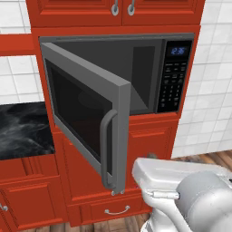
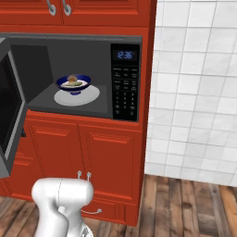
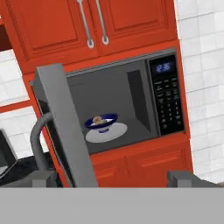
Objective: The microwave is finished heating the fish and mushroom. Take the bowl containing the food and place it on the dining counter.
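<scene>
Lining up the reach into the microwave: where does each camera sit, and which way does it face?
Left base view: behind the arm's left, facing the microwave; its open door hides the inside; white arm lower right.
Right base view: behind the arm's right, looking in at the bowl on the turntable; arm lower left.
Hand view: on the hand, tilted, facing the bowl; open gripper at the bottom.
Right base and hand views share bowl and keypad.
</scene>
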